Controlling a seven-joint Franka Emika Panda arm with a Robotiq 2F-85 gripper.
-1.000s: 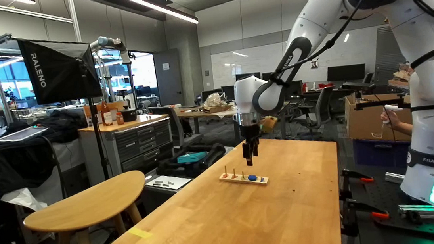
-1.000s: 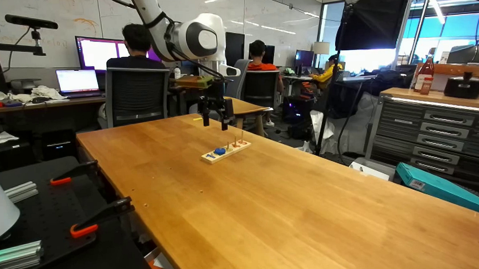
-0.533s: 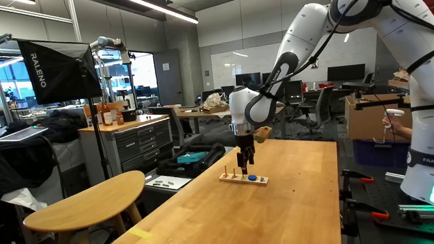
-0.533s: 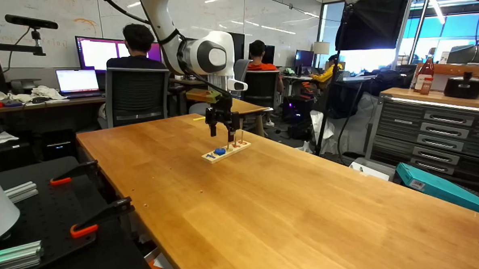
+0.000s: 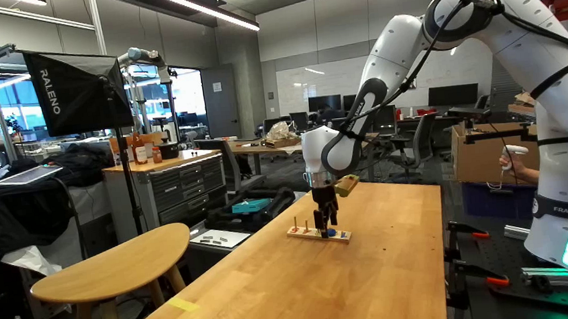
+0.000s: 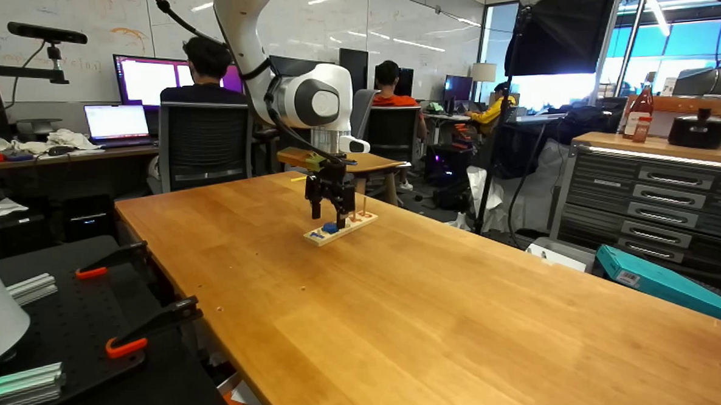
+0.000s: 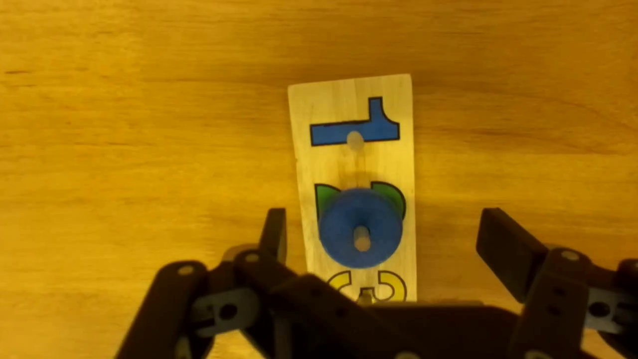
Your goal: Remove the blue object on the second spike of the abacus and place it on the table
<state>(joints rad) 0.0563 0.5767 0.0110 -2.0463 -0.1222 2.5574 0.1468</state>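
Note:
The abacus is a pale wooden strip with upright pegs and painted numbers, on the table in both exterior views [image 5: 301,234] [image 6: 356,226] and the wrist view [image 7: 324,164]. A round blue object [image 7: 341,224] sits on its second peg, over a green number; it also shows in both exterior views [image 5: 332,233] [image 6: 329,227]. My gripper [image 7: 384,214] is open and empty, low over the abacus, also seen in both exterior views [image 5: 329,229] [image 6: 329,221]. Its fingers stand on either side of the strip, apart from the blue object. My gripper hides the strip's near end in the wrist view.
The abacus's first peg [image 7: 355,141] is bare beside the blue object. The wooden table [image 5: 369,287] has a strip of yellow tape [image 5: 184,304] near its front corner. A wooden stool [image 5: 116,259] stands beside it. Clamps [image 6: 126,346] sit at the robot's side.
My gripper has moved down from above the abacus to close around the height of the pegs, its fingers now near the blue object. It stays open. The abacus and blue object have not moved.

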